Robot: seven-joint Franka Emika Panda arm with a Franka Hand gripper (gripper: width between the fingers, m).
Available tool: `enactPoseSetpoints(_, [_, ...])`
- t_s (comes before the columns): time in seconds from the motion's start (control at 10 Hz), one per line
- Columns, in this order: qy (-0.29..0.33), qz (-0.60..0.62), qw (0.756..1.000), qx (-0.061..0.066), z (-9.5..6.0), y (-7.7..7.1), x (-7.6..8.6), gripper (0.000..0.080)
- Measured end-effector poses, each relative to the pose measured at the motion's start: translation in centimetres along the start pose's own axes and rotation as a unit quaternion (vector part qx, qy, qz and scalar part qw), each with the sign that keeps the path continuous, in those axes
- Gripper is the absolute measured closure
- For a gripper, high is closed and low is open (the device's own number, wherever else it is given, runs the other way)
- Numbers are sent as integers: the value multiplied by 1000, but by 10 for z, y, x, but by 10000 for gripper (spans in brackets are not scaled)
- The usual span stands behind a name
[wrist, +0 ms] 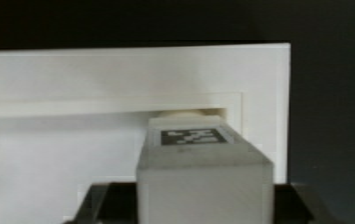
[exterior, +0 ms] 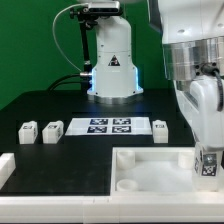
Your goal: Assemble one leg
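My gripper (exterior: 208, 160) is shut on a leg (exterior: 209, 164), a small white block with a black-and-white marker. It holds the leg at the near corner of the large white tray-like piece (exterior: 150, 172), on the exterior view's right. In the wrist view the leg (wrist: 200, 160) fills the space between my dark fingers (wrist: 113, 205), and my gripper (wrist: 200, 205) is closed around it. The leg's far end sits at a recess in the tray-like piece (wrist: 85, 90). Two more legs (exterior: 27, 131) (exterior: 51, 129) stand at the exterior view's left, and another (exterior: 160, 128) stands by the marker board.
The marker board (exterior: 108, 126) lies flat in the middle of the black table. The robot base (exterior: 113, 65) stands behind it. A white part (exterior: 5, 165) lies at the near edge on the exterior view's left. A round socket (exterior: 128, 185) shows in the tray-like piece.
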State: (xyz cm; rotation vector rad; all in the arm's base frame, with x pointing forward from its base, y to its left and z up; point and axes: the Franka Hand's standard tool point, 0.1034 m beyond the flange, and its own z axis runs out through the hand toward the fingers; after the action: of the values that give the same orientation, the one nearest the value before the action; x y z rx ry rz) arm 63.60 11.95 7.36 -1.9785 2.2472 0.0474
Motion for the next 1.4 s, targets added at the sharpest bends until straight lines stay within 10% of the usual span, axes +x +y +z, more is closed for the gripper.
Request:
enactPoseSetpoints(0.3, [-2, 4, 1000, 0, 0, 0, -1, 503])
enactPoseSetpoints(0.6, [-4, -124, 992, -12, 0, 2, 0, 220])
enactPoseSetpoints(1.1, [-1, -413, 911, -24, -3, 0, -2, 151])
enactPoseSetpoints(1.4, [20, -644, 763, -45, 1, 3, 0, 151])
